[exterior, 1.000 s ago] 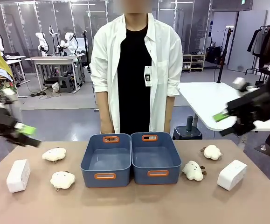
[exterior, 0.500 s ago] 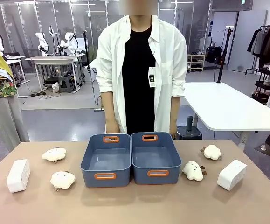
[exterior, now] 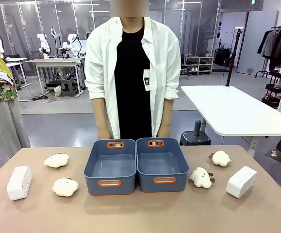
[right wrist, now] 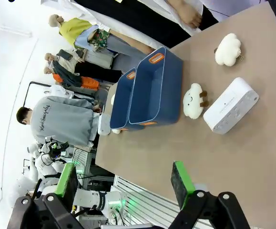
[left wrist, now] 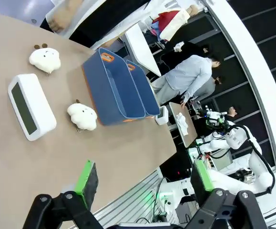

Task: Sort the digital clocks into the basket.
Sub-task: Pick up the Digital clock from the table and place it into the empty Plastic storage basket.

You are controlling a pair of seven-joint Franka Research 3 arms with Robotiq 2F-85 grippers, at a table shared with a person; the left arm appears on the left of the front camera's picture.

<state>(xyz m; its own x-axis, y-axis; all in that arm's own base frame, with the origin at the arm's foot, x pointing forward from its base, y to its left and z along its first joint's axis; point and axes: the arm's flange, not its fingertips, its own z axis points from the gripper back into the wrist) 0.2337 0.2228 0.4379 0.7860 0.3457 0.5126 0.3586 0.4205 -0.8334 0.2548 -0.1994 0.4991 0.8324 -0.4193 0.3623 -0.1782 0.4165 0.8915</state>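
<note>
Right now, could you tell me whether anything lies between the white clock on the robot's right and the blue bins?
Yes. A cloud plush sits between that clock and the nearer bin, in the straight path. A second plush lies farther back, off that line.

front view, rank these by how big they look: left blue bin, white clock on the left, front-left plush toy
1. left blue bin, clearly largest
2. white clock
3. front-left plush toy, close to the clock but a little smaller; both lie about equally near the camera
</note>
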